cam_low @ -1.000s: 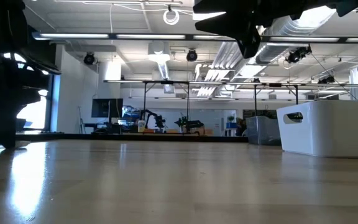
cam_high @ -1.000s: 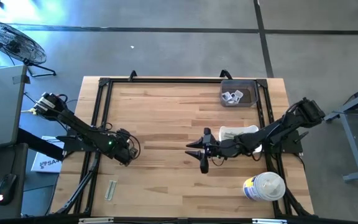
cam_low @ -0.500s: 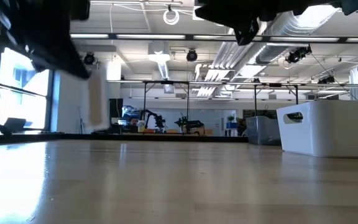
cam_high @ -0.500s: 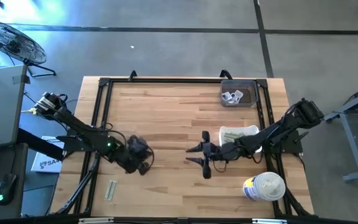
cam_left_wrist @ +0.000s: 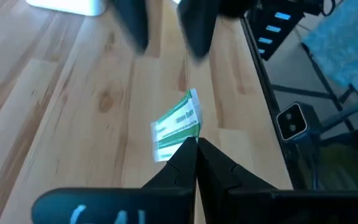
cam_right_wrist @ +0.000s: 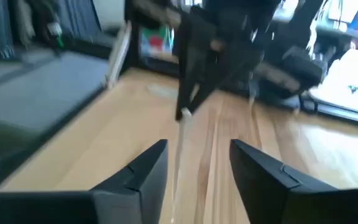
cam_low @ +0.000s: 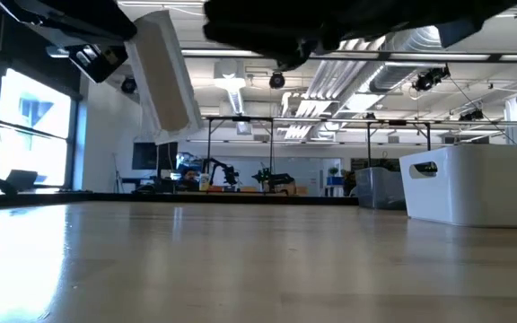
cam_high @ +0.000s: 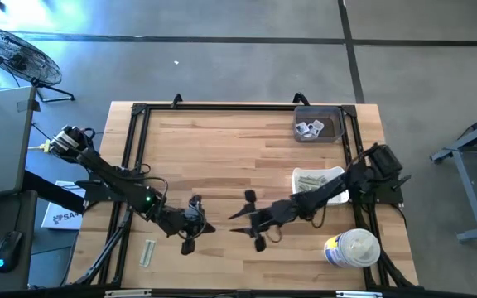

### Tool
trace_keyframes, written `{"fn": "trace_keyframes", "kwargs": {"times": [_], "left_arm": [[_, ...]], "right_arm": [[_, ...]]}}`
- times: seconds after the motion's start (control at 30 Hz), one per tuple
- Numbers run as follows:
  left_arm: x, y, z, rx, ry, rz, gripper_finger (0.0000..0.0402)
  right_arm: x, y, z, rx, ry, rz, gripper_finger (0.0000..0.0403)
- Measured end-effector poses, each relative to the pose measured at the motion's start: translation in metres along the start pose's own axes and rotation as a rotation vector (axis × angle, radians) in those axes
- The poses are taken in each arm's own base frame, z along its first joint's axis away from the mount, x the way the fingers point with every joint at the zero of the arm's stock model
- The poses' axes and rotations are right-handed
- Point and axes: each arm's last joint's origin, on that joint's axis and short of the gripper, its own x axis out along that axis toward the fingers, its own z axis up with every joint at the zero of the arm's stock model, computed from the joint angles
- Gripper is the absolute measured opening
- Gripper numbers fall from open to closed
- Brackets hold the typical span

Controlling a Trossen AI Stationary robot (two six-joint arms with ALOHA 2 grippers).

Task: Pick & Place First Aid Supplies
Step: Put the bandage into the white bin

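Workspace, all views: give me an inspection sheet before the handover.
Surface: wooden table, black frame round it.
Job's things: green-and-white strip packet held aloft; another strip wrapper at the front left; white sachets in grey bin; strips in white tray.
Clutter: white round tub.
Grippers: left gripper shut on the packet; right gripper open, facing it.
Cables: nothing seen on the surface.
Surroundings: floor fan.
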Motion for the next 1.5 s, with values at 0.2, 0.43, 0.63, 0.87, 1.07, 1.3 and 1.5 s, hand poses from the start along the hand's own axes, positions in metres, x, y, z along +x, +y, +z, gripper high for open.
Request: {"fn": "trace_keyframes", "kwargs": {"times": [0.2,0.43,0.63,0.87,1.07,1.3,1.5], "left_arm": [[0.004,-0.003,0.001,0.031,-0.017,-0.04,0.0001],[0.004,-0.003,0.002,0.032,-0.04,-0.024,0.0001],[0.003,-0.004,0.007,0.047,-0.093,-0.015,0.0001],[0.003,-0.004,0.006,0.056,-0.09,-0.009,0.0001],[0.003,-0.004,0.006,0.058,-0.085,-0.007,0.0001],[0.003,-0.004,0.006,0.057,-0.085,-0.007,0.0051],[0.004,-0.002,0.003,0.067,-0.06,0.001,0.0124]], "right_arm": [[0.024,0.001,0.002,0.052,0.156,-0.074,0.0196],[0.03,0.002,0.003,0.098,0.171,0.055,0.0195],[0.031,-0.007,-0.001,0.165,0.197,0.026,0.0172],[0.031,-0.008,-0.002,0.171,0.206,0.067,0.009],[0.03,-0.008,-0.003,0.161,0.217,0.065,0.0007],[0.03,-0.008,-0.005,0.157,0.238,0.056,0.0006],[0.015,-0.011,-0.007,0.137,0.413,0.029,0.0007]]}}
